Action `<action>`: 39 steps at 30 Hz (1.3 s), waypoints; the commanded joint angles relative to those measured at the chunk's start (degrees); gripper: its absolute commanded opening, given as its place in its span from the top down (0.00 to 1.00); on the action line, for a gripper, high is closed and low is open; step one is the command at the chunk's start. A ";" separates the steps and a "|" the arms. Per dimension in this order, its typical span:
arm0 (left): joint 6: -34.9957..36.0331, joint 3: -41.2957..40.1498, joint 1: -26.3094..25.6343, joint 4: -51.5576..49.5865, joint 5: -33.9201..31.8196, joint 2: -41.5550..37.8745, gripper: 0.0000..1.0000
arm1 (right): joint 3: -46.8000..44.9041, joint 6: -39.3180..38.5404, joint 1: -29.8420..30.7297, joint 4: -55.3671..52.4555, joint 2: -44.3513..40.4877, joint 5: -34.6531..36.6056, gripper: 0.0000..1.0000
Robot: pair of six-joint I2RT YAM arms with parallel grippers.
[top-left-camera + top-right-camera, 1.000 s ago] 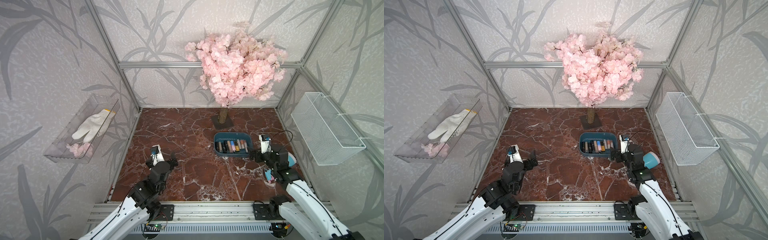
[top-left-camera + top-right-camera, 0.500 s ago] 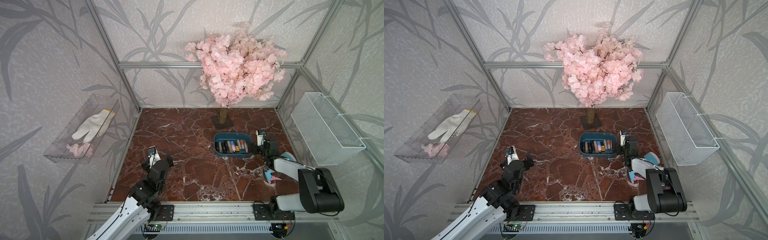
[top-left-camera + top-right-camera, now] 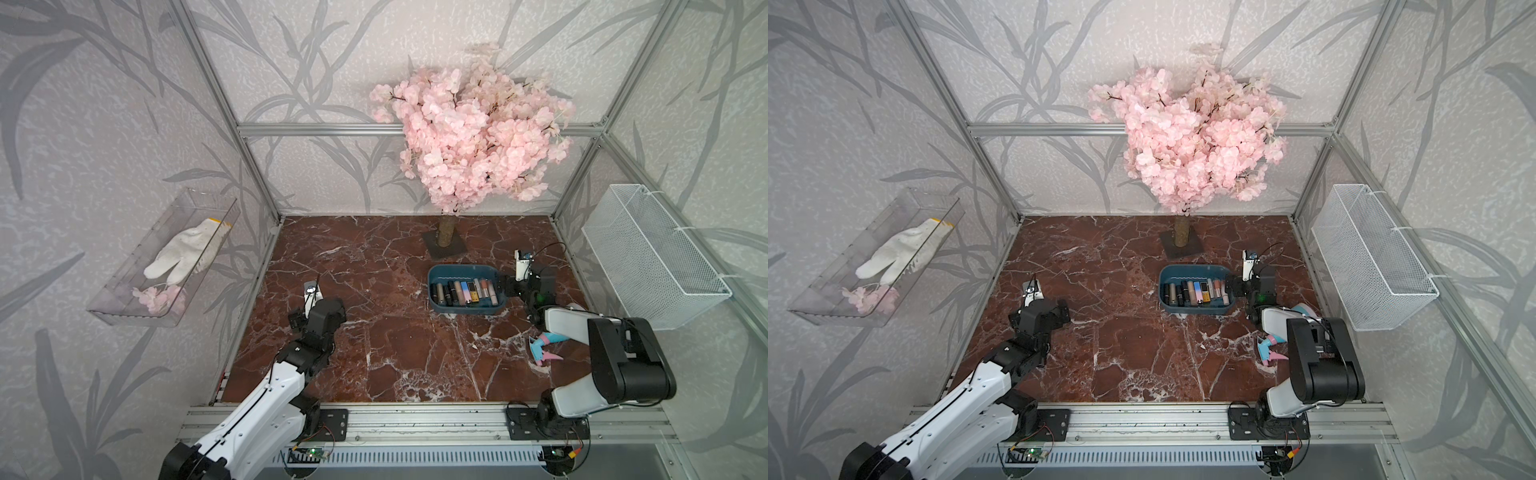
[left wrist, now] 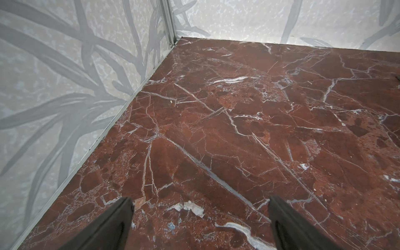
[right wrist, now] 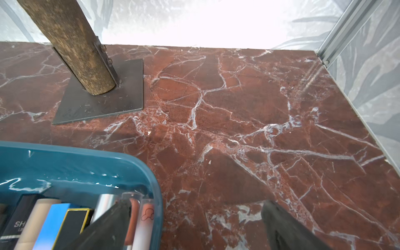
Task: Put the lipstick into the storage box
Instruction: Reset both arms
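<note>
Lipsticks (image 3: 463,292) are packed side by side inside the storage box (image 3: 461,272) — seemingly so all fit; the right gripper (image 5: 197,207) is spread, empty, at its end, the left gripper (image 4: 200,200) likewise over the desk (image 4: 238,108).

Through my right wrist camera I see the right gripper (image 5: 197,204) with its jaws spread wide and nothing between them. One finger (image 5: 108,229) hangs over the rounded corner of the storage box (image 5: 75,168), the other over the bare marble floor (image 5: 259,108). Inside the box, lipsticks (image 5: 134,216) lie side by side. Beyond the box, a rough brown trunk (image 5: 71,43) stands on a dark square base plate (image 5: 121,93). A metal frame post (image 5: 346,28) marks the far corner.
</note>
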 commanded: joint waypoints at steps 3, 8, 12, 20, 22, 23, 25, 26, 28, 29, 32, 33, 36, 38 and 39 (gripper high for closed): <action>3.99 3.31 5.28 7.52 3.37 3.91 0.00 | -2.57 0.47 -0.27 5.92 -0.31 -0.94 0.01; 5.81 3.17 11.54 12.31 5.28 7.87 0.00 | -6.98 -1.04 -0.25 14.78 -0.59 -4.21 0.01; 6.36 3.44 15.03 15.53 6.79 11.72 0.00 | -11.86 -1.64 -0.25 24.10 1.21 -5.23 0.01; 7.23 2.81 16.63 26.87 7.63 20.14 0.00 | -12.08 -2.03 -0.27 28.00 3.62 -6.94 0.01; 7.64 2.82 16.72 29.33 7.88 22.56 0.00 | -11.76 -2.08 -0.25 27.29 3.55 -7.12 0.01; 8.08 2.77 16.78 30.81 8.27 23.81 0.00 | -11.62 -2.09 -0.22 27.09 3.50 -7.05 0.01; 8.66 2.62 16.81 33.53 9.57 26.27 0.00 | -11.64 -2.01 -0.23 26.99 3.46 -6.70 0.01; 8.90 2.62 16.80 34.81 10.22 27.62 0.00 | -11.67 -1.90 -0.27 27.01 3.46 -6.48 0.01; 9.67 3.38 16.80 36.23 11.24 29.94 0.00 | -11.71 -1.83 -0.27 27.12 3.45 -6.33 0.01; 10.41 4.64 16.83 34.35 12.31 30.48 0.00 | -11.71 -1.85 -0.20 27.04 3.46 -6.33 0.01; 13.23 5.47 16.85 36.49 13.45 32.50 0.00 | -11.58 -1.74 -0.20 26.95 3.46 -6.16 0.01; 13.85 5.44 16.89 37.49 13.73 32.98 0.00 | -11.51 -1.69 -0.27 26.74 3.46 -6.00 0.01; 14.85 4.00 17.57 42.81 16.25 35.45 0.00 | -11.27 -1.59 -0.22 26.22 3.46 -5.65 0.01; 14.99 3.49 17.88 45.36 17.45 36.97 0.00 | -11.13 -1.62 -0.23 26.05 3.45 -5.66 0.01; 14.87 3.24 18.02 46.06 17.67 37.33 0.00 | -11.18 -1.58 -0.24 26.03 3.46 -5.67 0.01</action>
